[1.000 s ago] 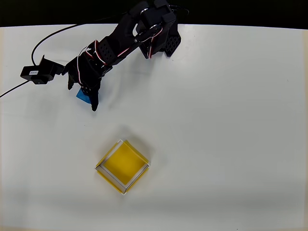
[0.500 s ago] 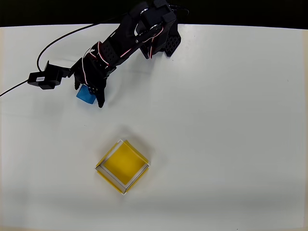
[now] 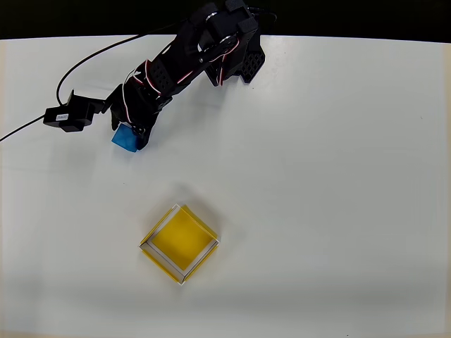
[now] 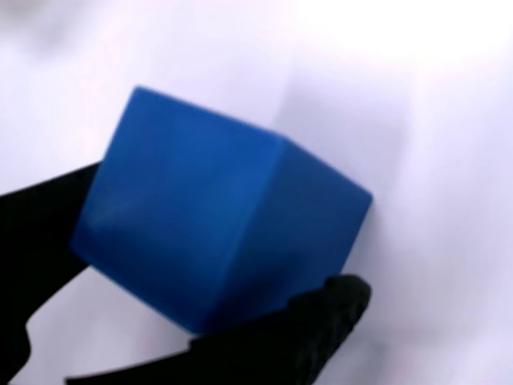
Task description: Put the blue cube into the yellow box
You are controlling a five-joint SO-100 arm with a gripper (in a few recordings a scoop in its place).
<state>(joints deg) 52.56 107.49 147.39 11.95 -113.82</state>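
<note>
The blue cube [image 3: 123,140] sits at the upper left of the white table, well above and left of the yellow box [image 3: 181,241], which is open-topped and holds nothing. My black gripper [image 3: 132,136] reaches down-left from the arm's base and is closing on the cube, one finger on each side. In the wrist view the cube [image 4: 216,224] looms large and tilted. A black finger [image 4: 40,233] is by its left face, and the other finger [image 4: 321,317] sits under its lower right edge.
A small black module [image 3: 68,117] on a cable lies just left of the gripper. The arm's base [image 3: 236,53] stands at the table's back edge, with darkness beyond. White tabletop stretches between cube and box.
The fingers have drawn together around the cube, the right finger moving up-left toward it. The cube stayed in place between the first two frames. The box has not moved.
</note>
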